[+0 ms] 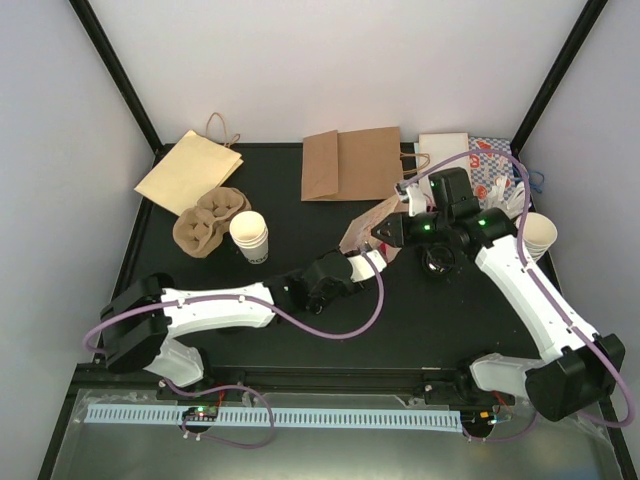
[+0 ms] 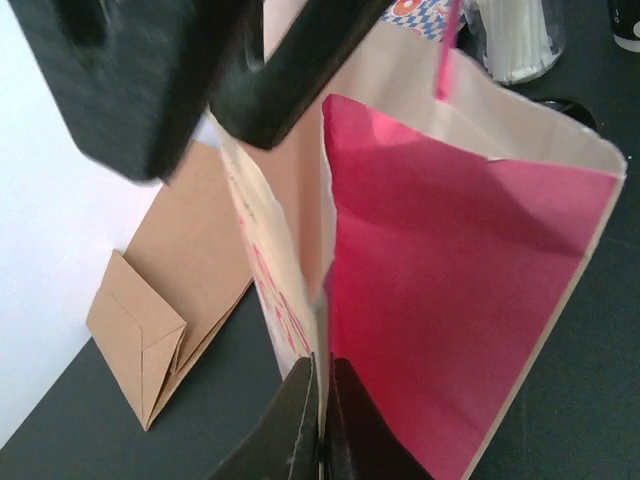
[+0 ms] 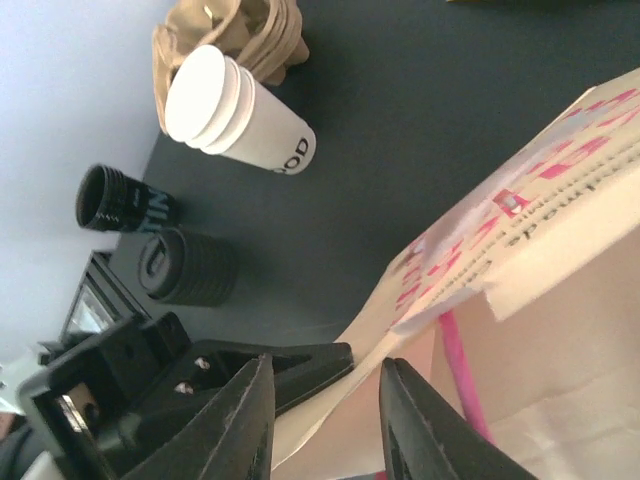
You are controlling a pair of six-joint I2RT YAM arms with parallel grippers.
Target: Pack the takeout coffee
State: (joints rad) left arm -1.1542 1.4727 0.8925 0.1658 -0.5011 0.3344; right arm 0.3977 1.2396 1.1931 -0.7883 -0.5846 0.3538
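Observation:
A stack of white paper cups [image 1: 250, 237] with dark print low on the side stands at the left beside a brown cup carrier [image 1: 205, 222]. The right wrist view shows the cups [image 3: 240, 115] far from both grippers. A white bag with pink print [image 1: 362, 228] is held up at mid-table, its pink outer side panel toward the left wrist camera. My left gripper [image 1: 380, 256] [image 2: 322, 400] is shut on the bag's side wall. My right gripper [image 1: 392, 232] [image 3: 325, 400] is open, its fingers astride the bag's rim [image 3: 470, 290] without pinching it.
Flat brown paper bags lie at the back left [image 1: 190, 170] and back middle [image 1: 350, 165]. Printed bags [image 1: 480, 165] and a stack of cream cups [image 1: 538, 235] stand at the right. Black lids [image 1: 438, 262] sit under the right arm. A clear holder of white sticks [image 2: 515, 35] stands behind the bag.

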